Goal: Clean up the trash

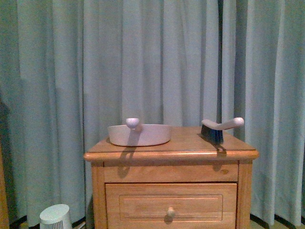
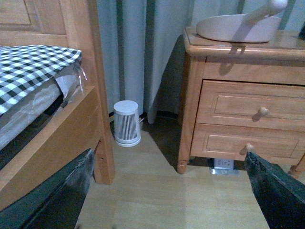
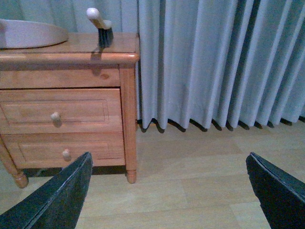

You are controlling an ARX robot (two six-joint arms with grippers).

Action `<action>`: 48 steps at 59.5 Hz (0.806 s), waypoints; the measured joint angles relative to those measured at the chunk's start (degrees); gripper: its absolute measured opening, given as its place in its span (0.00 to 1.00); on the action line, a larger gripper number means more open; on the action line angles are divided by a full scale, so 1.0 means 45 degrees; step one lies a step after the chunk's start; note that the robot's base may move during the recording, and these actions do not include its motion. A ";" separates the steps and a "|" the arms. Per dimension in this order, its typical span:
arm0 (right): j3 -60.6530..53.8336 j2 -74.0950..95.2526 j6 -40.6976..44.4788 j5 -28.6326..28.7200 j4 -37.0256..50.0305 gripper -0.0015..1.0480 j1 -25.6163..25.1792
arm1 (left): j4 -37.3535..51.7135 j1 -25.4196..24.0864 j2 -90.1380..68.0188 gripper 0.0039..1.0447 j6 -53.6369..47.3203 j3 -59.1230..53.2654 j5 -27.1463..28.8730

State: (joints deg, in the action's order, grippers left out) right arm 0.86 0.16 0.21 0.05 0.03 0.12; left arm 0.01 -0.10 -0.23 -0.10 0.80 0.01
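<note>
I have a wooden nightstand (image 1: 186,143) straight ahead, and its flat top carries two things. On the left half sits a pale, shallow dustpan (image 1: 140,135) with a round-ended handle rising above its rim. On the right part a hand brush (image 1: 217,130) stands on its dark bristles, its pale handle tilted upward, well apart from the pan. The stand's feet rest on a light wood-plank floor (image 2: 157,191). On that floor, between the stand and a wooden bed frame (image 2: 57,138), I see a small white ribbed cylinder (image 2: 127,123) standing upright, just beside the bed's post. A black-and-white checked cover (image 2: 33,67) lies on the bed.
</note>
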 joint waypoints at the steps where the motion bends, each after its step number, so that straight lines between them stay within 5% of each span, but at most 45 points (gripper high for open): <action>1: 0.0000 0.0000 0.0000 -0.0005 0.0000 0.93 0.0000 | 0.0000 0.0000 0.0000 0.93 0.0000 -0.0005 0.0000; 48: 0.0005 0.0000 0.0000 -0.0019 -0.0015 0.93 0.0000 | 0.0000 0.0000 0.0000 0.93 0.0000 -0.0005 0.0000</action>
State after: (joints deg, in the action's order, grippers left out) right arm 0.89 0.16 0.21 -0.03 -0.03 0.12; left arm 0.01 -0.10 -0.23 -0.10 0.78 0.01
